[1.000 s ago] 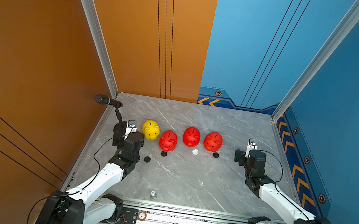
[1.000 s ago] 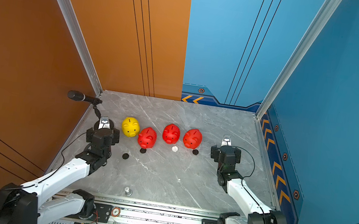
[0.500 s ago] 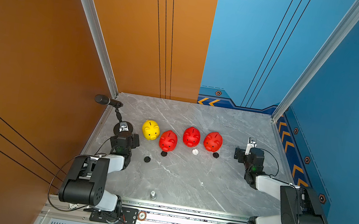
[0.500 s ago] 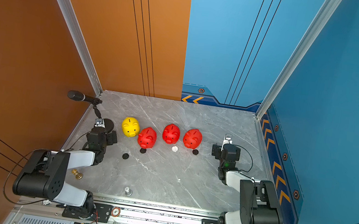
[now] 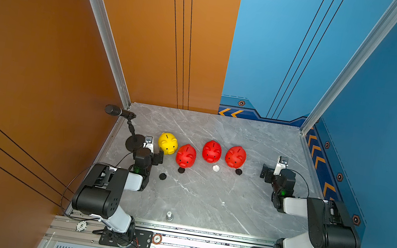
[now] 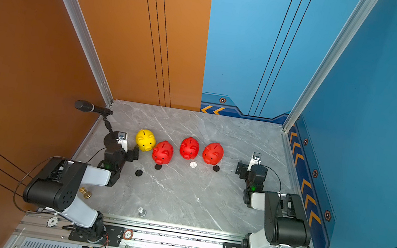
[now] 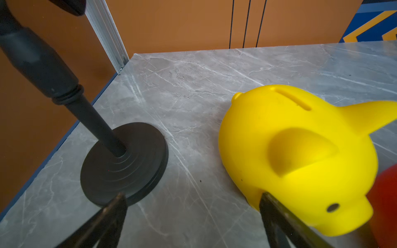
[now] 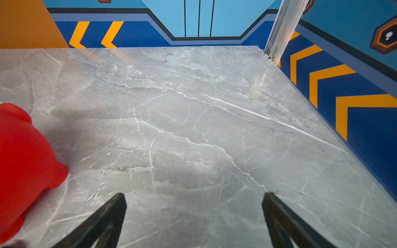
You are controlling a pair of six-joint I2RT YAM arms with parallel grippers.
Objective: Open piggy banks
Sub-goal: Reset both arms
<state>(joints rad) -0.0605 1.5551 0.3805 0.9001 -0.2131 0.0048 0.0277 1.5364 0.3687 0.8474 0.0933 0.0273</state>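
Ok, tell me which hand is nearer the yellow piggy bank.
Left. The left hand sits right beside the yellow piggy bank; the right hand is at the far end of the row, beyond the three red piggy banks.

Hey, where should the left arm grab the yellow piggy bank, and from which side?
Probably across the round flanks of the yellow piggy bank, behind the ears, coming from above with the left hand open wide. It stands upright, slot up, so its back is free; the nearest red piggy bank crowds its snout side.
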